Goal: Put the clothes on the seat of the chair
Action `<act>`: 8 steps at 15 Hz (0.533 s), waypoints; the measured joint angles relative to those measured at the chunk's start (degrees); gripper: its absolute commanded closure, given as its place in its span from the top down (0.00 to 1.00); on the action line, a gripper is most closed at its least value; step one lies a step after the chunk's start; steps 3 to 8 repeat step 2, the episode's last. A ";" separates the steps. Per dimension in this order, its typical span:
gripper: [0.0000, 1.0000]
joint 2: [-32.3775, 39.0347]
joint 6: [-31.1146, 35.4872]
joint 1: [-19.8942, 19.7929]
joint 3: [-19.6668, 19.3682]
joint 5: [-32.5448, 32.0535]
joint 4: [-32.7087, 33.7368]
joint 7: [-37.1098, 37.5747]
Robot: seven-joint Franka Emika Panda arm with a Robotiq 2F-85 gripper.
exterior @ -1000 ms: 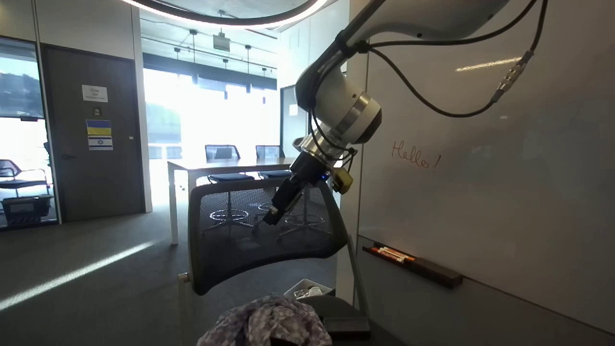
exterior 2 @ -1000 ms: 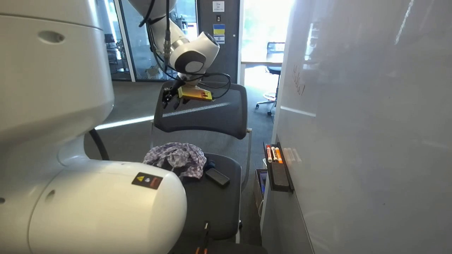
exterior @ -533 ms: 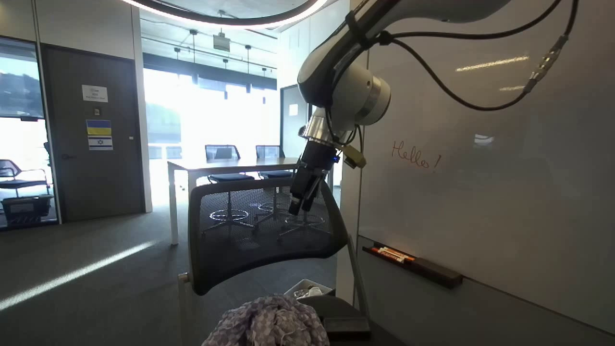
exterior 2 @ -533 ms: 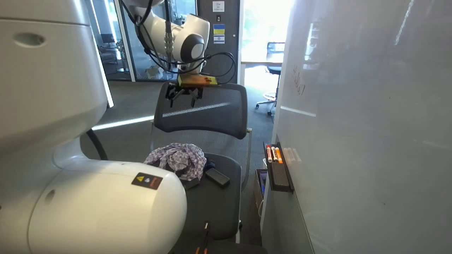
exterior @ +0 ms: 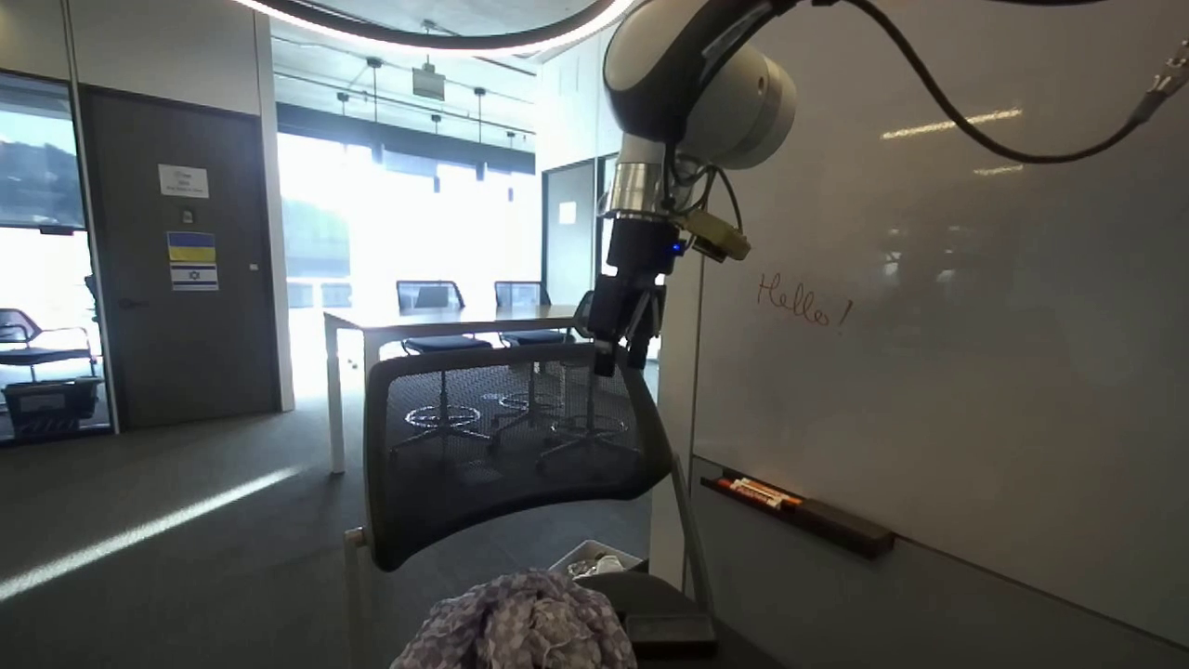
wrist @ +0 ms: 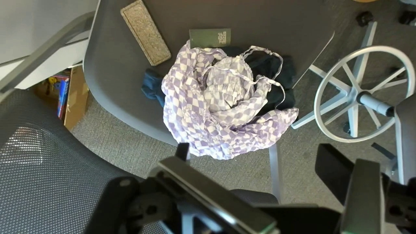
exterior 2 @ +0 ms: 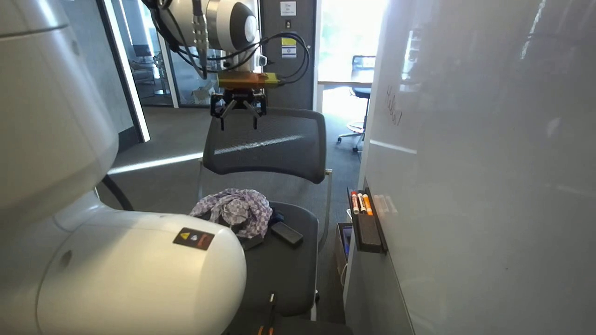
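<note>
End effector (exterior 2: 239, 124) near backrest (exterior 2: 266, 148), block (exterior 2: 287, 233) below

Handwritten "Hello!" (exterior: 804, 304) on whiteboard (exterior: 975, 418); warning triangle (exterior 2: 185, 236) on arm (exterior 2: 153, 274); Ukrainian flag (exterior: 191, 246), Israeli flag (exterior: 194, 276) on door (exterior: 209, 362).

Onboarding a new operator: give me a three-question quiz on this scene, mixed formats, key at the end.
1. True or false: the black two-fingered gripper is shut on the purple-and-white checked fabric garment.
2. Multiple choice: where is the garment lying? A, flat on the grey carpet; B, on the dark grey chair seat; C, draped over the black mesh backrest.
3. Fill in the blank: the red handwriting on the large glossy whiteboard reads "____!"

Key:
1. False; the jaws stand apart with nothing between them.
2. B.
3. Hello.
</note>
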 measured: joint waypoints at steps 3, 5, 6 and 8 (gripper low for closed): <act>1.00 0.02 0.00 0.00 0.00 -0.06 -0.32 0.17; 1.00 0.02 0.00 0.00 0.00 -0.06 -0.32 0.17; 1.00 0.02 0.00 0.00 0.00 -0.06 -0.32 0.17; 1.00 0.02 0.00 0.00 0.00 -0.06 -0.32 0.17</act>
